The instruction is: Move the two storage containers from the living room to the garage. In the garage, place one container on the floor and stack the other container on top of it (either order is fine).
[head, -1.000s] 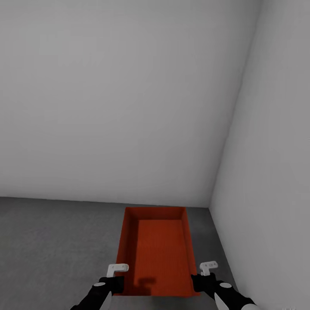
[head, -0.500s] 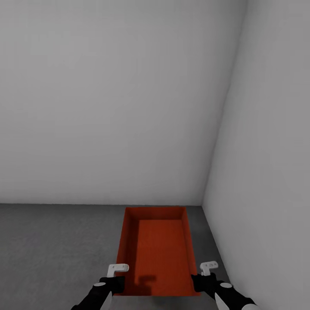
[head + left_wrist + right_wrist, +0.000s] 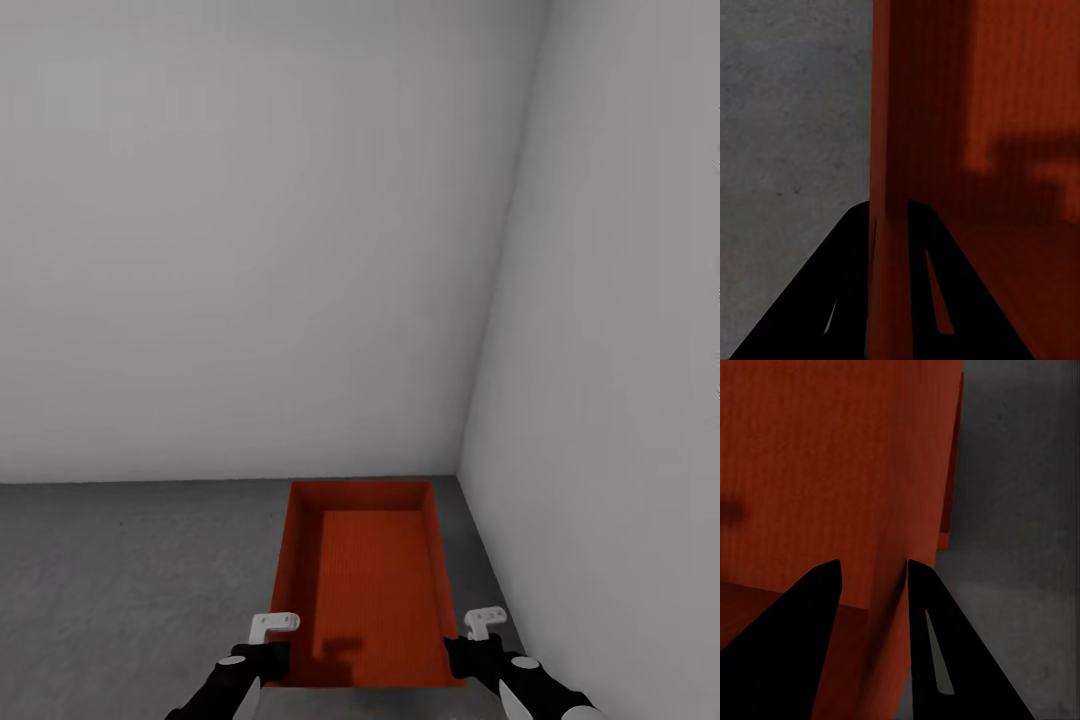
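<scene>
The storage container [image 3: 365, 585] hung between both arms above the garage floor [image 3: 120, 580], long axis pointing away, left gripper [image 3: 889, 225] and right gripper [image 3: 874, 577] apparently each pinching a side wall

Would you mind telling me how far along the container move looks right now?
Done: the robot is in the garage, with dark concrete floor and pale walls ahead. In hand: one storage container is carried, the left gripper and right gripper each pinching a side wall. Left: setting it down; a second container is partly visible beneath it, so the stack looks unfinished.
</scene>
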{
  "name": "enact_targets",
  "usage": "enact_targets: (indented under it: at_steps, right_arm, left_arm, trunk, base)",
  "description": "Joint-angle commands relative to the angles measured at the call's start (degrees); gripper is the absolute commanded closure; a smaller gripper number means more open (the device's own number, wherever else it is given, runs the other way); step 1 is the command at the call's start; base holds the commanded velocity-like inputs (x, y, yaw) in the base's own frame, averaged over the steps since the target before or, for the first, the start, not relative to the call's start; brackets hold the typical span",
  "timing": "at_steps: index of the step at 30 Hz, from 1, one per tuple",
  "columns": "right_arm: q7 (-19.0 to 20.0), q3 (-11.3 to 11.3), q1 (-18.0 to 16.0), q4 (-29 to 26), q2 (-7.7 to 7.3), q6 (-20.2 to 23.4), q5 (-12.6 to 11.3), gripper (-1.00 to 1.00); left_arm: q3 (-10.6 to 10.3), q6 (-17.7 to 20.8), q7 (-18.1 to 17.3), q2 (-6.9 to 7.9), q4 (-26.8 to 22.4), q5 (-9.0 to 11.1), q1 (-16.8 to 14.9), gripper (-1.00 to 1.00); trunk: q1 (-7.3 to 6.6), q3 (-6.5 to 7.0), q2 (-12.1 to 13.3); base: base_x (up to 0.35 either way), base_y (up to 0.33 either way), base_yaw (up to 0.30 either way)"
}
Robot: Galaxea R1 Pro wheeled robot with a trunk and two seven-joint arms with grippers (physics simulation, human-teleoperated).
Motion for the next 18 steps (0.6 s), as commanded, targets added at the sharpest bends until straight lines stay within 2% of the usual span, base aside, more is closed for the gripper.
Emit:
enact_targets:
  at_steps: [1, 18]
  right_arm:
    - [3.09, -0.16, -0.03, 0.16, -1.02, -0.29, 0.59, 1.0]
    - [3.0, -0.23, -0.03, 0.16, -1.02, -0.37, 0.42, 1.0]
  left_arm:
    - [2.37, 0.36, -0.14, 2.67, -0.74, 0.44, -0.06, 1.0]
    - [2.37, 0.36, -0.14, 2.67, -0.74, 0.44, -0.06, 1.0]
  trunk:
    - [0.03, -0.13, -0.13]
    - [0.03, -0.13, -0.13]
  base:
    - [0.0, 0.0, -0.041]
    - [0.0, 0.0, -0.003]
